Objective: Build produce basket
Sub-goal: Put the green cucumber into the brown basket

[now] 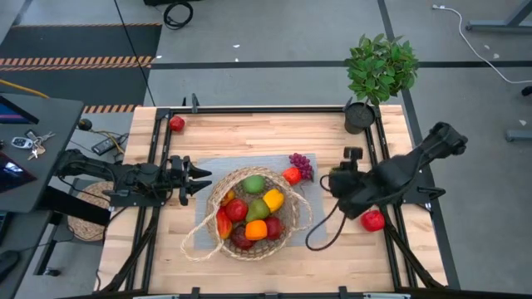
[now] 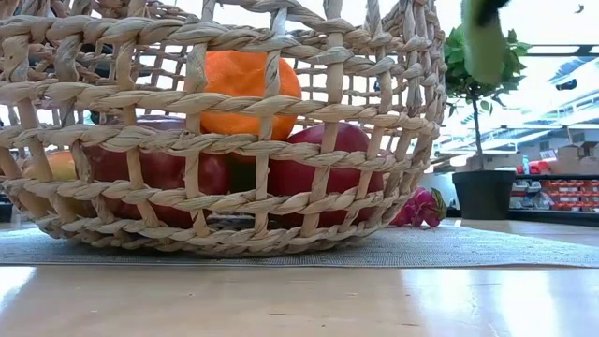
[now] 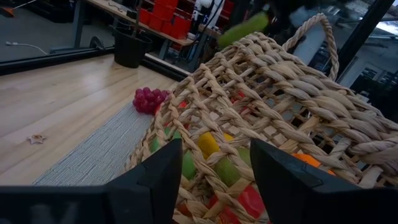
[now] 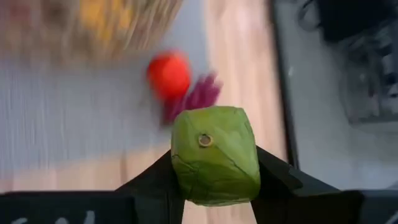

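R hand (image 4: 214, 186) is clamped on a green pepper (image 4: 216, 154), stem end facing the wrist cam; I've got it on the right side of the worktop (image 1: 166, 241), nearer than the L hand to the loose pieces. From it the basket (image 1: 293, 218) lies toward worktop centre, on the grey mat (image 1: 208, 187), already well filled w/ produce. Between hand and basket rim: a red-orange fruit (image 4: 168, 74) and purple grapes (image 4: 198, 94), touching each other, so I'd judge the carry needs to pass above them. L hand (image 1: 202, 180) half open, empty, just beside the basket's left rim, so drop room looks tight that side. Red apple (image 1: 373, 220) sits under my R arm near the right edge; another (image 1: 176, 124) at the far-left corner.
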